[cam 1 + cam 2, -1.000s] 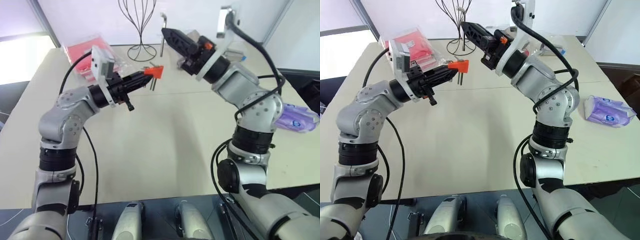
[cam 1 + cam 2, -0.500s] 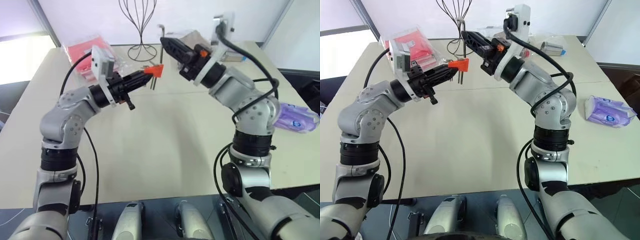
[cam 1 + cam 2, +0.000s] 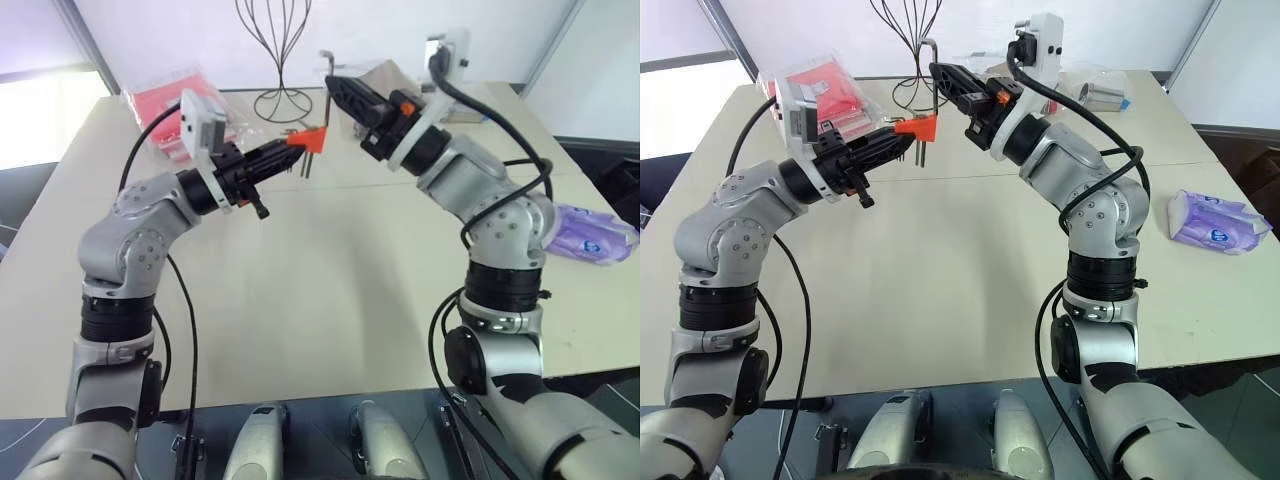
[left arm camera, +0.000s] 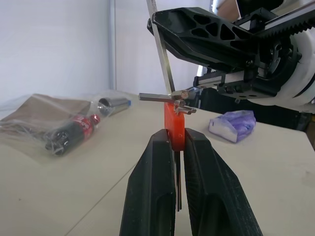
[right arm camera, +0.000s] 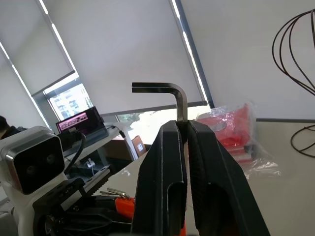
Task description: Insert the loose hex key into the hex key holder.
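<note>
Both arms are raised over the pale surface point(image 3: 940, 300), each with its fingers clamped on one half of the job. The left hand point(image 3: 282, 152) grips the orange hex key holder point(image 3: 312, 140), squeezed flat between its two black fingers, with a few short keys sticking out of the block. The right hand point(image 3: 340, 86) is closed on the loose hex key point(image 5: 170, 96), pinching its long leg so the bent end stands up above the fingertips.

Over the last second the right hand has swung in and lowered from higher up toward the left hand, while the left hand has stayed where it was. In the left wrist view the thin silvery shaft of the key now runs down just above the top of the holder, at or very near the block; whether its tip has entered a slot cannot be told.

This looks like the final alignment before insertion. The key is close to the holder and roughly pointed at it, but not visibly seated, so the task is not yet done. A small sideways error could make the tip skate off the plastic.
</note>
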### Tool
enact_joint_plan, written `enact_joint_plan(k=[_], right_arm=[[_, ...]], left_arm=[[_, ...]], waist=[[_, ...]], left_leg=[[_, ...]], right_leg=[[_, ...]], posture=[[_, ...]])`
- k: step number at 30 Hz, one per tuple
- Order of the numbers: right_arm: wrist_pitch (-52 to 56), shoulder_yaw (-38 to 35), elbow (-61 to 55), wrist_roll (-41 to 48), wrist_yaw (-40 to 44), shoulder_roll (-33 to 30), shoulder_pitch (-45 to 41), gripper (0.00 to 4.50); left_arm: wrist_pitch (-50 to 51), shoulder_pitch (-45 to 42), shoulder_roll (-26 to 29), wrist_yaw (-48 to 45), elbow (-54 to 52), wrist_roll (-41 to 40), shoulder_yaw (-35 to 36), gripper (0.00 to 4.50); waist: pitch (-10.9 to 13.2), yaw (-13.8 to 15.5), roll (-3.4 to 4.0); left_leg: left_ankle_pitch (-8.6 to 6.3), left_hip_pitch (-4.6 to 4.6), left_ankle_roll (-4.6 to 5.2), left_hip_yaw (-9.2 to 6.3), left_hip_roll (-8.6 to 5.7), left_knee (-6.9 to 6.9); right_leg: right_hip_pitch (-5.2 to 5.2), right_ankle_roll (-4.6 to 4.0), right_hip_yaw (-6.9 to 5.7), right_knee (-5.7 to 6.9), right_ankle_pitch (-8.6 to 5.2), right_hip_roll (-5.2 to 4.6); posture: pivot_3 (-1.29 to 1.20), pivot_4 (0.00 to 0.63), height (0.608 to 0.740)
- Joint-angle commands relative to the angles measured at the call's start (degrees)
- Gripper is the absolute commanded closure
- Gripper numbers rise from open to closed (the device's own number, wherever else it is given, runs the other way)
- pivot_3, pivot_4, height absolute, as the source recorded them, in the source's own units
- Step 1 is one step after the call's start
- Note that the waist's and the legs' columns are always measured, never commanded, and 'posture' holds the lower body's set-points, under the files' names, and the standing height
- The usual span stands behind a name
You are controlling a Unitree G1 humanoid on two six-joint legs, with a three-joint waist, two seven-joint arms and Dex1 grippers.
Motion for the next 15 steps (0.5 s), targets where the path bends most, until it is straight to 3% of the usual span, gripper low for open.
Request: enact_joint_plan(k=[1,15], right_arm=[[-1.4,-0.1,-1.4,0.4,0.1,-0.1,-1.5,4.48],[-0.4,0.3,-3.0,2.0,-0.6,1.1,-1.4,4.48]], left_arm=[[-0.7,-1.9,0.2,0.2,-2.2,-1.1,1.6,4.50],[-1.0,-1.9,0.1,0.3,-1.7,-0.8,1.5,4.50]], waist=[[0.0,0.0,0.00],[0.0,0.0,0.00]], left_leg=[[0.00,0.00,0.00,0.00,0.00,0.00],[0.00,0.00,0.00,0.00,0.01,-0.01]], right_leg=[[0.00,0.00,0.00,0.00,0.00,0.00],[0.00,0.00,0.00,-0.01,0.00,0.00]], posture=[[0.00,0.150,0.740],[0.00,0.150,0.740]])
